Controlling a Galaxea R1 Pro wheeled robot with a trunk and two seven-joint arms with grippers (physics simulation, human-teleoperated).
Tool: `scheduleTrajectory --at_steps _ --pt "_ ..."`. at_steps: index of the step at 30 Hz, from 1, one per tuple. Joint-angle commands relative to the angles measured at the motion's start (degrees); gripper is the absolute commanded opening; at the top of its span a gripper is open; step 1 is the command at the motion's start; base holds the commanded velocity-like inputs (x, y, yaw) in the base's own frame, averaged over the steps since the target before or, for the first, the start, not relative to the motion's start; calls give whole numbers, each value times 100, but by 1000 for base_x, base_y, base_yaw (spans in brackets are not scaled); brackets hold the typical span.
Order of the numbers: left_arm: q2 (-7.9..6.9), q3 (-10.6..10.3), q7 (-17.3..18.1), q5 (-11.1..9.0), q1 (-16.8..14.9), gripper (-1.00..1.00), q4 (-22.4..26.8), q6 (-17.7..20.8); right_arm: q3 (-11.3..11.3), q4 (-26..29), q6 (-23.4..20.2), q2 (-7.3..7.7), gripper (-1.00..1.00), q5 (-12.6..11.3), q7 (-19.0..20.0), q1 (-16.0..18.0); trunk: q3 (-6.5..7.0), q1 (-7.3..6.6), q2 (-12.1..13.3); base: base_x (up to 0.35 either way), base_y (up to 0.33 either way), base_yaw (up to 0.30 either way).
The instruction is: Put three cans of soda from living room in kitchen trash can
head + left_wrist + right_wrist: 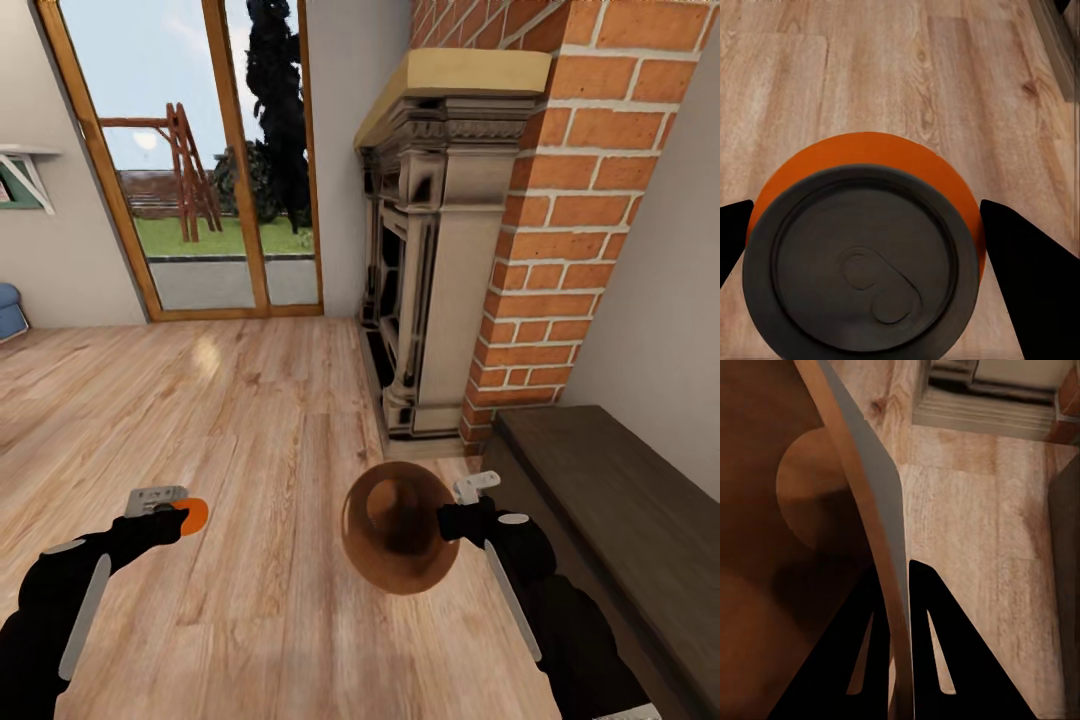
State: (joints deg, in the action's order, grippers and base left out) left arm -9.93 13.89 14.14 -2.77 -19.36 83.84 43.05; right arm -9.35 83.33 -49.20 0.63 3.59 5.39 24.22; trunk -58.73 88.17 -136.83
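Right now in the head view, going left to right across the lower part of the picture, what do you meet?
Left gripper shut on the can of soda → bare wood floor → the tash can, brown inside showing → right gripper pinching its rim → dark wooden bench by the wall.

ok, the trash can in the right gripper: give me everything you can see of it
The tash can is a round tapered bin with a glossy brown inside and a flat round bottom; the thin wall edge looks pale beige-grey. It is held off the wood floor, tilted so its mouth faces the head camera, and looks empty. The right gripper pinches its rim, one finger inside the wall and one outside. Nothing else touches it.
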Motion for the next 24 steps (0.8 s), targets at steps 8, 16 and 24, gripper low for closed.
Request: scheduleTrajectory --at_steps 8,16,24 --pt "0 -158 7 10 3 -100 136 200 -1 48 -564 -59 -100 -67 33 71 145 -177 322 0 0 0" --pt "0 -459 9 6 3 -100 465 633 3 54 -936 -154 -100 -73 32 157 288 -352 643 0 0 0" --pt "0 -648 13 -1 3 -100 680 1092 -12 -18 -1080 -260 -100 -80 32 288 432 -528 964 0 0 0"
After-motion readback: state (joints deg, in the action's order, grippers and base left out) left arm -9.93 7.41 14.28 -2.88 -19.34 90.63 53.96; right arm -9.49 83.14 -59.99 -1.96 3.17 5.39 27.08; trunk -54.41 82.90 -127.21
